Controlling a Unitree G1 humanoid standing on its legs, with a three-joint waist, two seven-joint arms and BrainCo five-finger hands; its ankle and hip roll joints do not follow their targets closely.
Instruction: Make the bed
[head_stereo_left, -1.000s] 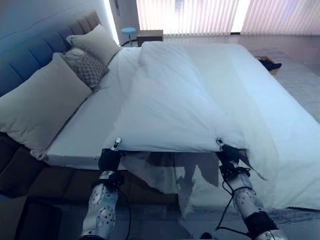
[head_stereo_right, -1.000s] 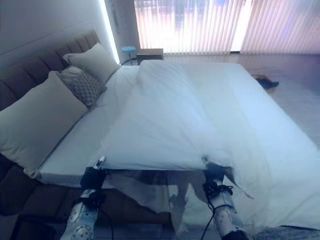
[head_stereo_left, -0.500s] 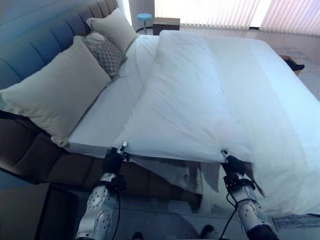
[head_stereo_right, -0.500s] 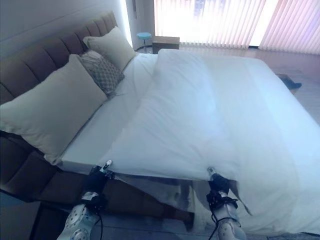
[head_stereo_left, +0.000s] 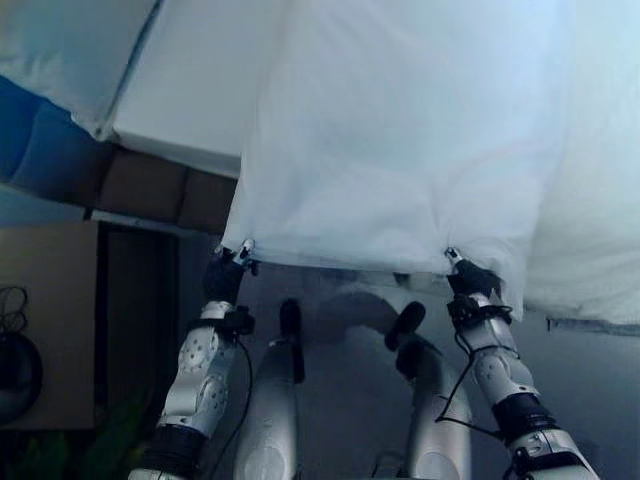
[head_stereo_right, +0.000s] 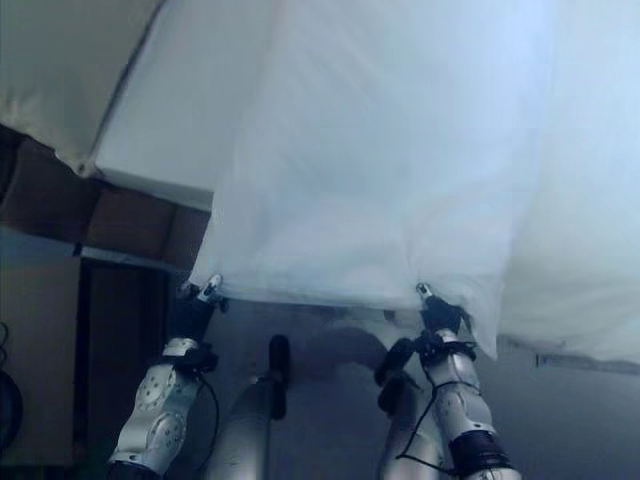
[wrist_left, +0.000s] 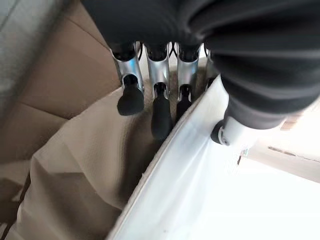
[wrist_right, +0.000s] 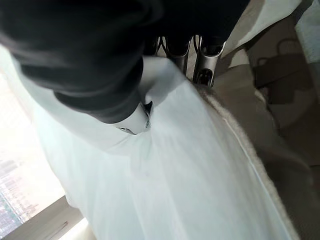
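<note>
A white duvet (head_stereo_left: 400, 130) covers the bed and its near edge hangs over the bed's side. My left hand (head_stereo_left: 225, 275) pinches the edge's left corner; in the left wrist view its thumb (wrist_left: 235, 127) and curled fingers (wrist_left: 160, 107) close on the white hem, with beige cloth under it. The right hand (head_stereo_left: 470, 283) holds the same edge further right, and its thumb (wrist_right: 131, 115) presses the white fabric against the fingers (wrist_right: 207, 67) behind it. The edge is stretched taut between the two hands.
The bare white sheet on the mattress (head_stereo_left: 190, 90) lies left of the duvet, with a cream pillow (head_stereo_left: 55, 45) at the upper left. Below them runs the brown padded bed base (head_stereo_left: 150, 185). A brown bedside cabinet (head_stereo_left: 50, 320) stands at the left.
The whole view has tipped downward, so the camera moved. Both hands keep hold of the duvet's near edge, which stays stretched between them.
</note>
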